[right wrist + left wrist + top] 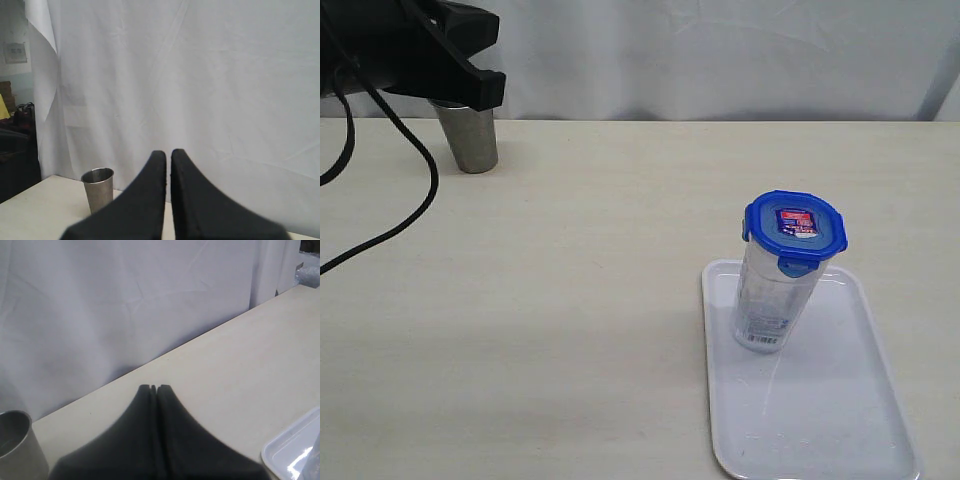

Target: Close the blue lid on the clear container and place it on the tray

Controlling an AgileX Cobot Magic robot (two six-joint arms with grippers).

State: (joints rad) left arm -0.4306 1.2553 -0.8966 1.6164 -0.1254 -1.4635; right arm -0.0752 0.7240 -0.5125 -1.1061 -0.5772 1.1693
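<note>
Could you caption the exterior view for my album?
The clear container, blue lid on, stands on the white tray; steel cup far behind.

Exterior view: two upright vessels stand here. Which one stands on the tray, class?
The clear container, capped by the blue lid, stands on the tray; the steel cup stands on the bare table, far back left.

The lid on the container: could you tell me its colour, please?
The lid is blue, lighter in the centre; the exterior view shows it best.
</note>
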